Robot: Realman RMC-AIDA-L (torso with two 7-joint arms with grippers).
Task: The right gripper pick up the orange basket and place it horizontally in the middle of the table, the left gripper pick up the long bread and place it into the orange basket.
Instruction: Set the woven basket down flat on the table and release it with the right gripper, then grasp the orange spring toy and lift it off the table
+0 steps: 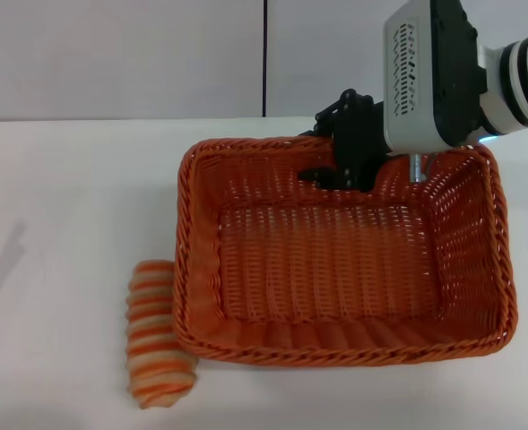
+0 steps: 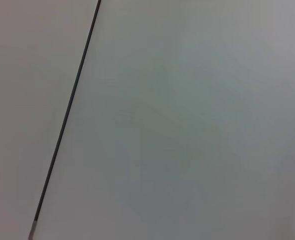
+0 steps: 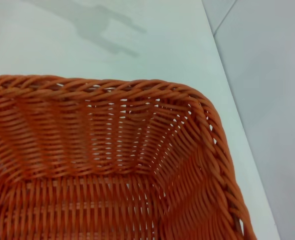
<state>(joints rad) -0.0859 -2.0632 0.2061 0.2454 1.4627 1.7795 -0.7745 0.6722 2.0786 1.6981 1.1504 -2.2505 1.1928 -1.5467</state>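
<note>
Right gripper [image 1: 346, 159] sits in the upper right of the head view, black fingers down at the far rim of the orange basket [image 1: 335, 260], about mid-rim. Fingers look to straddle or touch the rim, but whether they pinch the wicker or stand spread I cannot tell: the housing and the weave hide the tips.

Basket lies long side across the frame, centre to right, flat on the table [image 1: 66, 197]. Right wrist view shows only a basket corner [image 3: 197, 105] and bare table beyond; no fingers in it.

Step, as I read it: first half, basket placement, at or near set-down. The basket already looks horizontal and roughly mid-table. Next call: the right arm lets go and clears upward so the basket interior is free.

Long bread [image 1: 156, 333] lies at lower left, striped face up, just beside the basket's left wall, touching or nearly so. Not yet picked.

Left gripper is not in any view; its wrist camera sees only a plain wall.
</note>
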